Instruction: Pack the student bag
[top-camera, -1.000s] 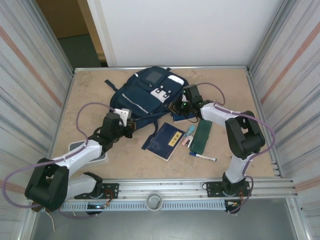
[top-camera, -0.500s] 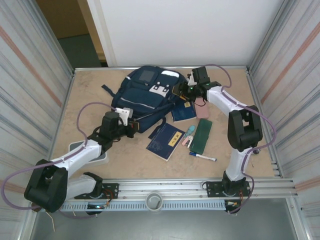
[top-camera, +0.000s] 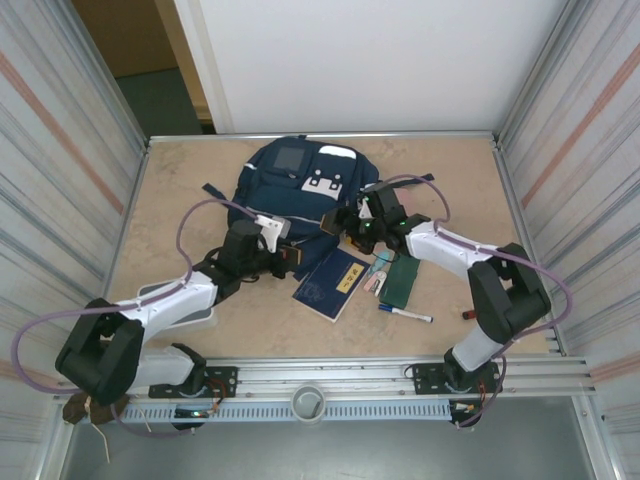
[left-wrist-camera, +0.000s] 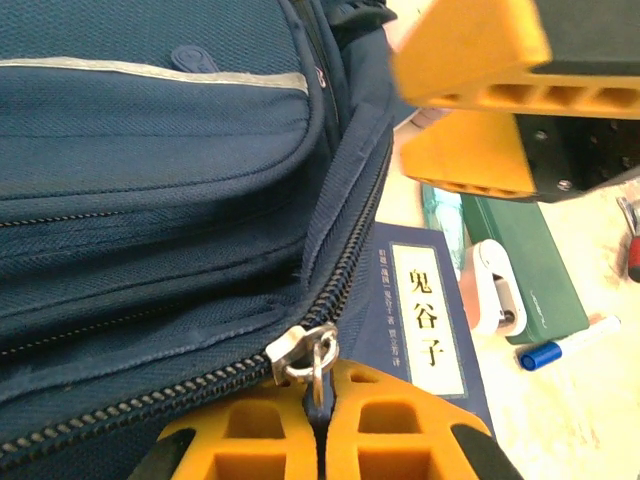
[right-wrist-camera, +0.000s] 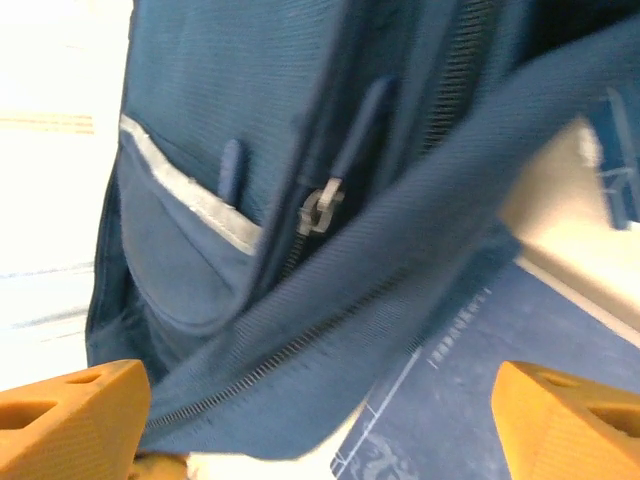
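Navy book (left-wrist-camera: 420, 330), label reads 鬼谷子, beside student bag (left-wrist-camera: 150, 200).

The beige tabletop (top-camera: 470, 190) carries the student bag (top-camera: 300, 190), a navy book (top-camera: 331, 283), a green case (top-camera: 404, 278) and a marker (top-camera: 405, 315).
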